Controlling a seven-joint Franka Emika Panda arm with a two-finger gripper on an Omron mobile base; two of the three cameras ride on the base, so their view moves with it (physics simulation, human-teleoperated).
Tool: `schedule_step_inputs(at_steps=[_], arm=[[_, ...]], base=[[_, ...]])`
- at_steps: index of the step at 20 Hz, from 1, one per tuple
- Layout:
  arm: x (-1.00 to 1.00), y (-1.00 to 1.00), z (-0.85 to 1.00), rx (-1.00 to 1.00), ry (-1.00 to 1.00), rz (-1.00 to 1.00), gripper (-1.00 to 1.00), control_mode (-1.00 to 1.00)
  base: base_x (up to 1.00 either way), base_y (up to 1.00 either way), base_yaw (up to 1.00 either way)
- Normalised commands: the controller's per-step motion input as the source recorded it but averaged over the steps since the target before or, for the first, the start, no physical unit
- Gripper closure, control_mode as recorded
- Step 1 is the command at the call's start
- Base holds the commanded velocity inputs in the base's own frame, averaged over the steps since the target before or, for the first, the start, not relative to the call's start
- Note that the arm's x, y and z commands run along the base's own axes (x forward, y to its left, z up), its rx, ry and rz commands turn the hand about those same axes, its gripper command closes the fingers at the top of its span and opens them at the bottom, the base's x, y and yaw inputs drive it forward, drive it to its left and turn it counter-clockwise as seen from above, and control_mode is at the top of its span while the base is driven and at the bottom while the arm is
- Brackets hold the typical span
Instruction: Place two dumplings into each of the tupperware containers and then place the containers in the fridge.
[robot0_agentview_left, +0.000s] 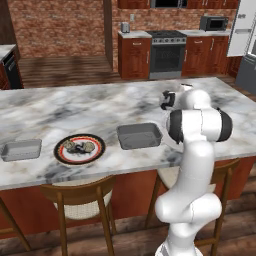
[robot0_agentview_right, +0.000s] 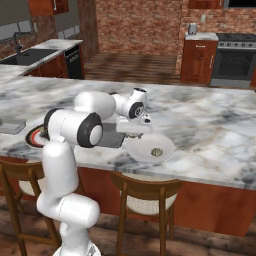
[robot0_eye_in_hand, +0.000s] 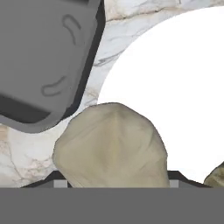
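No readable writing or brand marks anything on the marble desk (robot0_agentview_left: 100, 107), where the end effector (robot0_agentview_right: 134, 134) hovers above a white plate's (robot0_agentview_right: 142, 150) left rim, jaws clamped on a pale tan dumpling (robot0_eye_in_hand: 111, 146); a second dumpling (robot0_agentview_right: 157, 151) lies on that plate. The larger tupperware container (robot0_agentview_left: 139, 135) sits just beside the white plate, near the desk's front edge. Two more dumplings (robot0_agentview_left: 80, 147) rest on a red-rimmed black plate (robot0_agentview_left: 62, 155), with the smaller tupperware container (robot0_agentview_left: 21, 149) further left. Broad bare marble stretches behind them
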Motion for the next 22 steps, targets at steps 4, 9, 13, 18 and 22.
schedule_step_inputs(at_steps=[4, 9, 13, 18, 22], arm=[[0.0, 0.76, 0.56, 0.0, 0.0, 0.0, 1.0, -1.0], [0.0, 0.97, 0.08, -0.02, 0.02, 0.0, 1.0, -1.0], [0.23, 0.83, -0.36, -0.04, 0.0, 0.0, 1.0, -1.0], [0.55, 0.14, -0.12, 0.0, 0.0, 0.0, 1.0, -1.0], [0.34, 0.0, -0.17, 0.0, 0.0, 0.0, 1.0, -1.0]], base=[[0.0, 0.0, 0.0], [0.0, 0.0, 0.0], [0.0, 0.0, 0.0], [0.0, 0.0, 0.0], [0.0, 0.0, 0.0]])
